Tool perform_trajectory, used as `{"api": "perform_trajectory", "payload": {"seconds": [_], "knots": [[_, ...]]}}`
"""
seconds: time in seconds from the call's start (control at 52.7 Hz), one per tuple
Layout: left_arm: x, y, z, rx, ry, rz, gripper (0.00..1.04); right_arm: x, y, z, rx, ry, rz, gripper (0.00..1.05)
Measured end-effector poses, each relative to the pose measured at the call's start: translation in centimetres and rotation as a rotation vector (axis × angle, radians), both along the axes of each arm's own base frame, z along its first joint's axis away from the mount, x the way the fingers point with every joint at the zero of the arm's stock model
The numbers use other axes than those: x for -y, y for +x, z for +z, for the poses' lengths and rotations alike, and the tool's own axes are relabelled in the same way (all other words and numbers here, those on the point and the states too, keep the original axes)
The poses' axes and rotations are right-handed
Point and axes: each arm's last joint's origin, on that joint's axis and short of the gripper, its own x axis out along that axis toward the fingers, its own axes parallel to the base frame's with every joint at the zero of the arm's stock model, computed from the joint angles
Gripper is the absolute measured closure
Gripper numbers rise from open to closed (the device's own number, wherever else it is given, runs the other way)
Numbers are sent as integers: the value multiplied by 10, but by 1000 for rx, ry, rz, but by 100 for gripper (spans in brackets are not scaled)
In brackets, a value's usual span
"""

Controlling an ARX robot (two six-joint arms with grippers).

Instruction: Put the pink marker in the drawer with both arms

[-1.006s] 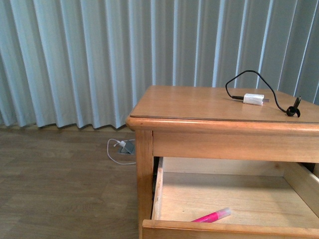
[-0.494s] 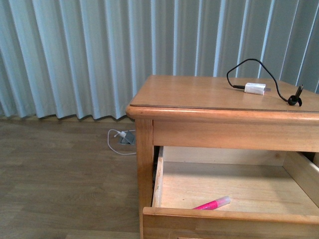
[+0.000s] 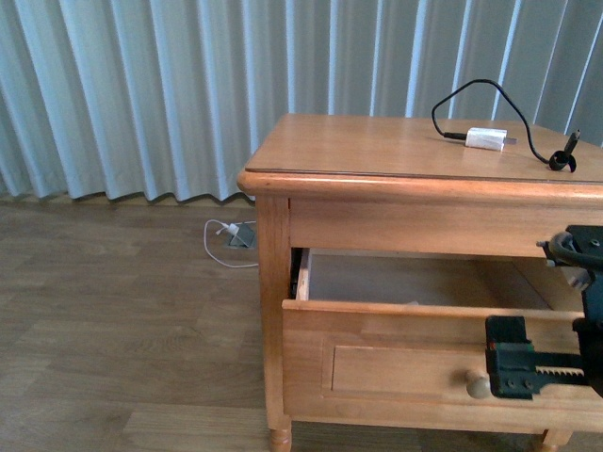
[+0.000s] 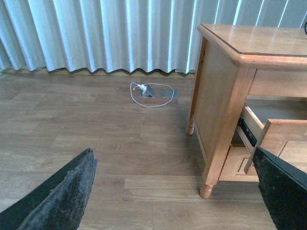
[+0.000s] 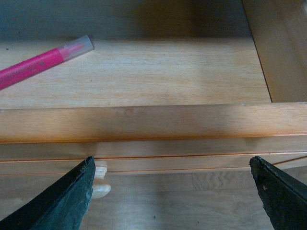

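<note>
Far left, pale blue-grey pleated curtains [image 3: 141, 94] hang down to a brown wood-plank floor [image 3: 113, 311]. A thin white cable [image 3: 219, 259] loops on the floor at the curtain's foot, beside a small grey block.

The black left gripper [image 4: 170, 191] hangs over bare floor beside the cabinet, its jaws spread wide with nothing between them.

Next comes the honey-coloured wooden bedside cabinet [image 3: 273, 311] on short turned feet. Its wide light-wood drawer [image 3: 396, 363] stands pulled partly out, and a small round wooden knob [image 3: 478, 383] sits on the recessed front panel.

The short bright-pink marker with a clear, pale cap [image 5: 41, 64] lies flat on the drawer's pale bare-wood bottom, at a slant to the front board and apart from it. In the front view the drawer front hides it.

On the tabletop [image 3: 377, 146], towards the right, lies a small white charger plug [image 3: 487, 139]. Its thin black cable [image 3: 471, 89] arches upward and trails off to the right edge.

Far right, the black right arm [image 3: 592, 292] reaches in ahead of the drawer front, just right of the knob. The right gripper [image 5: 170, 194] hovers over the drawer's front edge, jaws wide apart and holding nothing. The knob shows close to one of its fingers [image 5: 62, 199].
</note>
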Motion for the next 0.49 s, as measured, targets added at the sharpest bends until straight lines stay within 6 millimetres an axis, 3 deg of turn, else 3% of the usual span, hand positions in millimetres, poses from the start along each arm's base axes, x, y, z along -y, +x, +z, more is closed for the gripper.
{"api": "perform_trajectory", "payload": {"seconds": [0.209,0.494], "knots": [[0,0,0,0,0,0,6,-11,41,-1,101,22,-42,8],[0,0,0,0,0,0,6,-14,72,-4,173,39,-76,8]]}}
